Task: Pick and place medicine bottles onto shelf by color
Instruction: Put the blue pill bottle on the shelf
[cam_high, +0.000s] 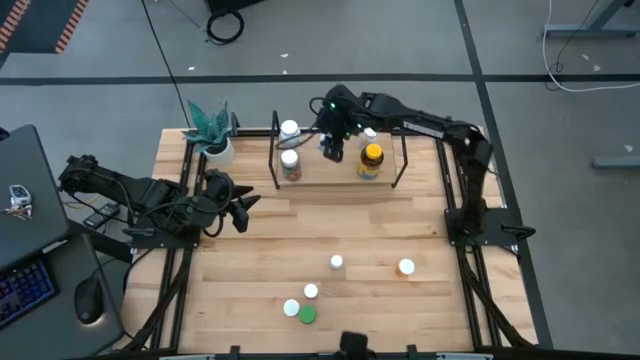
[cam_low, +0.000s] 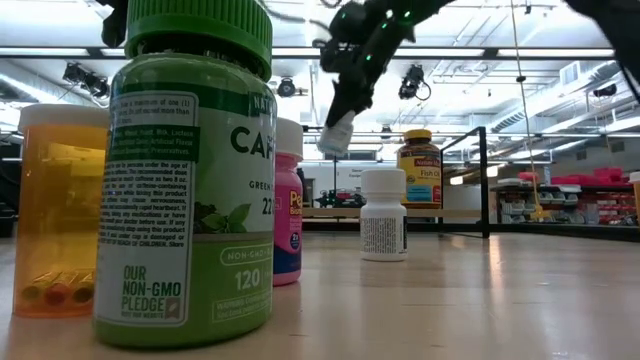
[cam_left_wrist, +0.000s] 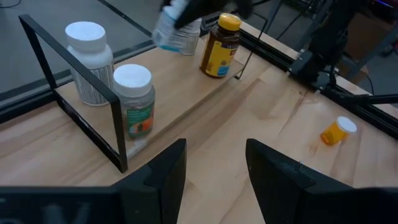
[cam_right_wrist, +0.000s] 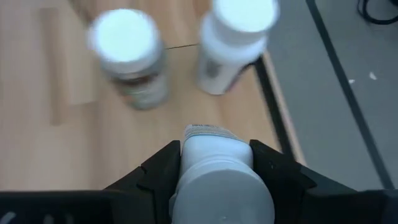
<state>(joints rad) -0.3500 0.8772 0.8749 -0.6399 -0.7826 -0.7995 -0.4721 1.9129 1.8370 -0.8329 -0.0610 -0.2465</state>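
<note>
The shelf stands at the table's far middle. On it are three white-capped bottles and the dark amber bottle with a yellow cap. My right gripper is over the shelf, shut on a white bottle. My left gripper is open and empty at the table's left side. More bottles are on the near table: white ones, the green-capped one and an orange one standing upright. My right gripper pinches the white bottle's round sides between its two fingers. It comes from above, slanting down. The bottle hangs tilted below the fingers, lifted clear of the shelf's wooden base.
A potted plant stands at the far left corner beside the shelf's left end loop. In the low view the green bottle, an orange bottle and a pink one stand close to the camera.
</note>
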